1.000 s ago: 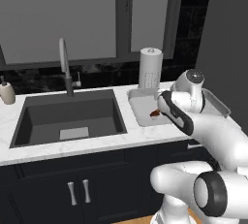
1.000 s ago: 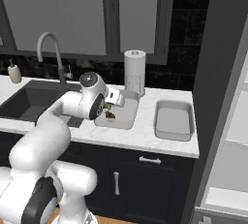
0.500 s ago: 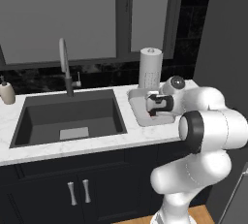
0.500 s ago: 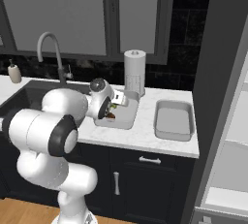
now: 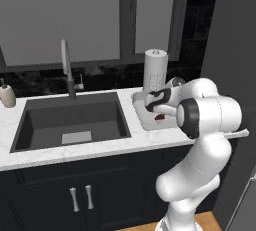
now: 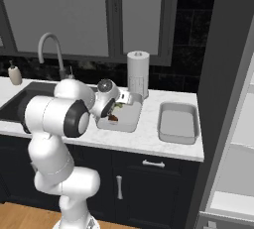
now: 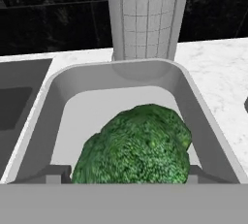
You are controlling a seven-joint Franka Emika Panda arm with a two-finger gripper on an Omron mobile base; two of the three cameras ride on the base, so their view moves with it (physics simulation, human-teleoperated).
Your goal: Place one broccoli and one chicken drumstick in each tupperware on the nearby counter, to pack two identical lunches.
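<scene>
My arm (image 5: 207,120) is glossy white all over, built of thick rounded segments that swell like bulbs at each bend. Dark grey, almost black discs cap my joints (image 6: 77,119), ringed where the shells meet. My base column (image 6: 67,183) is the same smooth white. My hand (image 5: 159,99) wears a dark band across its white casing.

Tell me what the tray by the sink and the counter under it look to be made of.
The tupperware: likely plastic, matte light grey, with smooth moulded walls, rounded corners and no gloss; it holds a broccoli. The counter: seemingly polished stone, marble-like, white with faint grey veining. Both are rendered, so this rests on look alone.
</scene>
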